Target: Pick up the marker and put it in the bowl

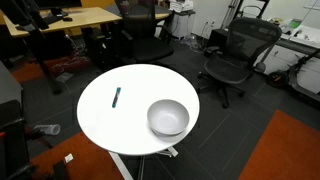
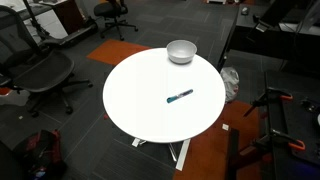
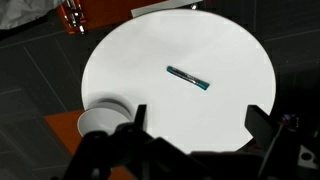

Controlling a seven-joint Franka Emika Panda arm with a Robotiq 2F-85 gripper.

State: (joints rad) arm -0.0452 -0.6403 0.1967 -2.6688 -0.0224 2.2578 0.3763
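Thin marker [image 1: 116, 97], dark teal-blue, one end darker, lay flat on round white table [image 1: 125, 132], near its middle in exterior view [image 2: 180, 96]. Nothing touched it. It sat well apart from bowl [image 1: 168, 117]. Bowl was round, deep, plain light grey-white, smooth rim, upright, empty, close to table edge in both exterior views. Bowl a little wider than marker's length.

One marker [image 2: 180, 96], one bowl [image 2: 181, 51]

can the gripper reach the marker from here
Probably yes: the gripper hangs open high up past the table's edge, and the marker lies alone on the table, with the bowl well off to one side.
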